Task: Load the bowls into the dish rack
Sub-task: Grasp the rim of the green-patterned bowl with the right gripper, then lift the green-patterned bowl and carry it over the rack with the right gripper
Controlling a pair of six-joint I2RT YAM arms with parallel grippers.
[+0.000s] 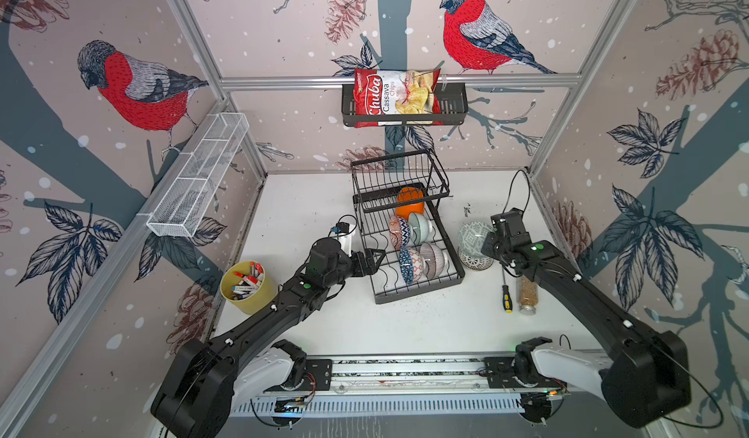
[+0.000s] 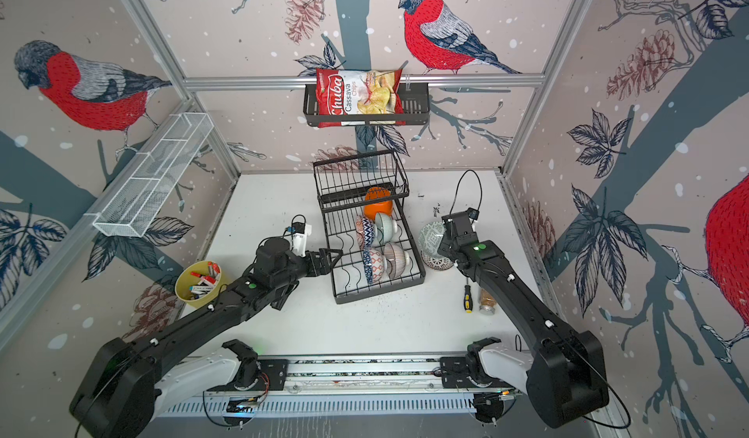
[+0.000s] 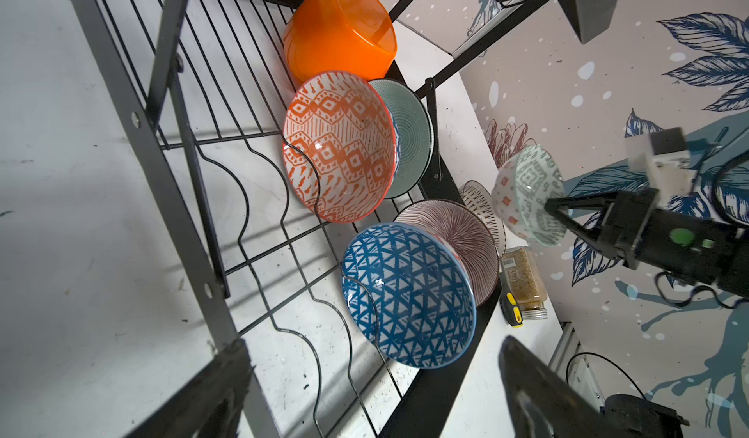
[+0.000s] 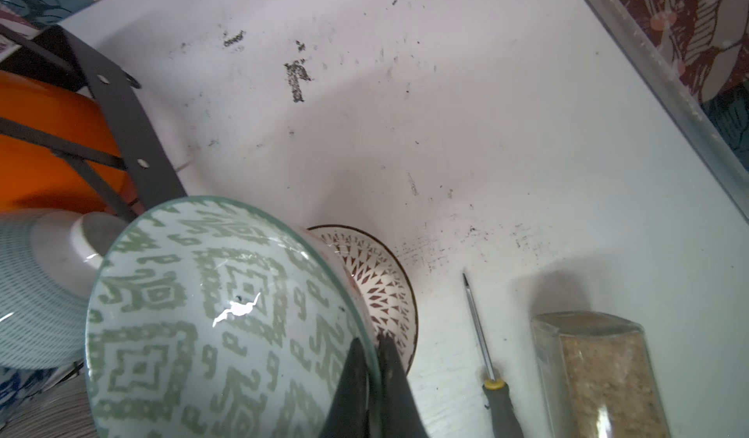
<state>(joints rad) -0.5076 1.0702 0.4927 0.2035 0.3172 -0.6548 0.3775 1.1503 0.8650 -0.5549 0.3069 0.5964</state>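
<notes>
The black wire dish rack [image 1: 417, 290] stands mid-table. In it, on edge, are an orange bowl [image 1: 409, 205], a red-patterned bowl [image 3: 338, 144], a mint bowl [image 3: 413, 136], a blue-patterned bowl [image 3: 409, 294] and a grey striped bowl [image 3: 450, 229]. Right of the rack, my right gripper [image 4: 371, 347] is shut on the rim of a green-patterned bowl [image 4: 210, 318], which it holds tilted. Just under that one a brown-patterned bowl [image 4: 385, 290] sits on the table. My left gripper [image 3: 373, 345] is open and holds nothing, at the rack's left side facing the bowls.
A yellow cup of pens [image 1: 247, 286] stands left of the left arm. A screwdriver [image 1: 506, 298] and a spice jar [image 1: 528, 296] lie near the right arm. On the walls hang a black shelf basket [image 1: 454, 109] with a chips bag and a white mesh trough [image 1: 198, 176].
</notes>
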